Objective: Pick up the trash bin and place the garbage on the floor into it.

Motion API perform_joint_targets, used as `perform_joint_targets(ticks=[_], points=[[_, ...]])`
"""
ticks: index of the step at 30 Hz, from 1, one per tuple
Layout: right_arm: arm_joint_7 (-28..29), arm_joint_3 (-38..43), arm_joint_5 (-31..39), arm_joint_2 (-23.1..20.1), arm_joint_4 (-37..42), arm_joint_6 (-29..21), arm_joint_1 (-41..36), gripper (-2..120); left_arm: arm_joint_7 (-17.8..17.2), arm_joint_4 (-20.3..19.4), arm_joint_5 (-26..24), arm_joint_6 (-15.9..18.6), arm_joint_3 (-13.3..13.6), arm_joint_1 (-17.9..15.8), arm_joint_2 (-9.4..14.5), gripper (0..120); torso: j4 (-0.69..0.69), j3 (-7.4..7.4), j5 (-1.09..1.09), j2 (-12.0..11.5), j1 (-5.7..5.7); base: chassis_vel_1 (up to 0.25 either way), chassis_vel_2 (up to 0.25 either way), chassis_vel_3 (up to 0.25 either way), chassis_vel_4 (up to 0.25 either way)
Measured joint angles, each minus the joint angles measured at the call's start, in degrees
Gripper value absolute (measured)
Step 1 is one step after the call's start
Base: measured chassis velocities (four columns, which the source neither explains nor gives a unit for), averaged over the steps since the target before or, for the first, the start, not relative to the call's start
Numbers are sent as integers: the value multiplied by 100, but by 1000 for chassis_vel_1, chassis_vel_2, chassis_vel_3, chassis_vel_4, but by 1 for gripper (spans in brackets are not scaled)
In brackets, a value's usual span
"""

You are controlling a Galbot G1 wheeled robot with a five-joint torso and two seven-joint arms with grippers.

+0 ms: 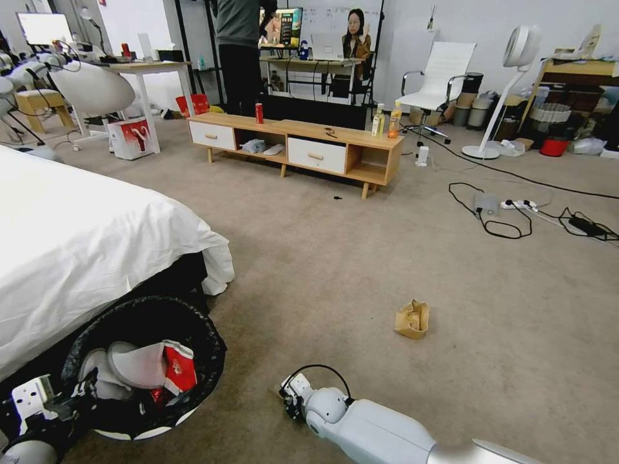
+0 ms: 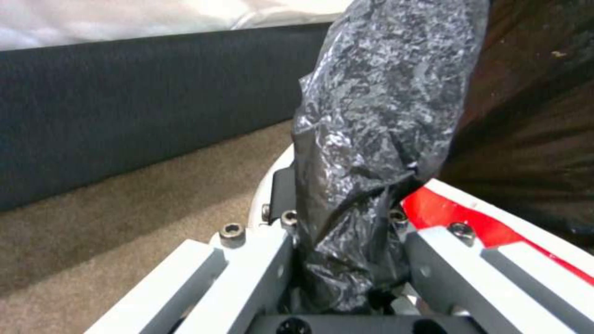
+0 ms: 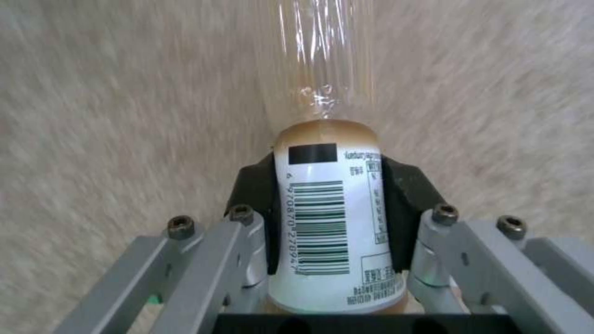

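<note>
Left tool point(image 2: 346, 260) pinching rim and black bag of trash bin point(image 1: 145, 367), beside bed point(image 1: 77, 245), red-white carton point(image 1: 177, 367) and pale pieces inside. Right tool point(image 3: 328, 218) clamped on clear bottle point(image 3: 328, 204) with white barcode label, above the floor point(image 1: 361, 270). Farther out on carpet, tan paper bag point(image 1: 412, 319) lying alone. Beyond, low wooden cabinet point(image 1: 296, 145).

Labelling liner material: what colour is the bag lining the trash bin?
Black, crinkled plastic bag; left wrist view shows it best.
</note>
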Motion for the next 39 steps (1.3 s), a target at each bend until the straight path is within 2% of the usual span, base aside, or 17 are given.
perform_joint_targets(ticks=[1, 3, 4, 6, 7, 9, 10, 12, 13, 14, 17, 22, 24, 29, 31, 34, 39], points=[[0, 0, 0, 0, 0, 0, 0, 30, 0, 0, 0, 0, 0, 0, 0, 5, 0, 0, 0, 0, 0, 0, 0, 0, 0], [337, 141, 289, -346, 856, 71, 39, 30, -24, -1, -10, 27, 5, -3, 43, 5, -1, 0, 0, 0, 0, 0, 0, 0, 0], [337, 141, 289, -346, 856, 71, 39, 30, -24, -1, -10, 27, 5, -3, 43, 5, -1, 0, 0, 0, 0, 0, 0, 0, 0], [508, 391, 430, -737, 1763, 101, 79, 30, -42, -16, -21, 46, 39, -14, 64, 5, 2, 0, 2, 0, 0, 0, 0, 0, 0], [508, 391, 430, -737, 1763, 101, 79, 30, -42, -16, -21, 46, 39, -14, 64, 5, 2, 0, 2, 0, 0, 0, 0, 0, 0], [699, 772, 564, -1293, 2693, 75, 116, 30, -58, -37, -46, 68, 81, -27, 75, 5, 0, 0, 2, -1, 0, 0, 0, 0, 0], [699, 772, 564, -1293, 2693, 75, 116, 30, -58, -37, -46, 68, 81, -27, 75, 5, 0, 0, 2, -1, 0, 0, 0, 0, 0], [840, 1118, 653, -1781, 3510, 50, 155, 30, -106, -55, -143, 110, 114, -46, 95, 5, -7, 0, 0, 0, 0, 0, 0, 0, 0], [876, 1263, 700, -1944, 3866, 51, 175, 30, -110, -64, -164, 120, 127, -46, 107, 5, -5, 0, 1, -1, 0, 0, 0, 0, 0], [876, 1263, 700, -1944, 3866, 51, 175, 30, -110, -64, -164, 120, 127, -46, 107, 5, -5, 0, 1, -1, 0, 0, 0, 0, 0], [1019, 1629, 1036, -2282, 4830, 50, 249, 30, -135, -123, -228, 153, 153, -28, 157, 5, 2, 0, 1, -1, 0, 0, 0, 0, 0], [1038, 1875, 1293, -2372, 5397, 123, 350, 30, -161, -183, -306, 194, 156, -12, 211, 5, -1, 0, 1, -1, 0, 0, 0, 0, 0], [1042, 2004, 1605, -2350, 5834, 204, 556, 30, -173, -221, -357, 225, 157, -8, 248, 5, -1, 0, 0, -2, 0, 0, 0, 0, 0], [1048, 2029, 2174, -2232, 6308, 256, 951, 30, -179, -264, -365, 246, 189, -3, 260, 5, 1, 0, -1, -2, 0, 0, 0, 0, 0], [1186, 1884, 2717, -2080, 6570, 232, 1301, 30, -178, -300, -364, 264, 223, -3, 254, 5, 0, 0, -1, -2, 0, 0, 0, 0, 0], [1361, 1652, 3116, -1910, 6695, 125, 1578, 30, -170, -329, -360, 274, 236, -4, 243, 5, 0, 0, -1, -2, 0, 0, 0, 0, 0], [1551, 1181, 3421, -1668, 6663, 45, 1856, 30, -160, -366, -352, 285, 249, -2, 228, 5, 0, -1, -2, -2, 0, 0, 0, 0, 0]])
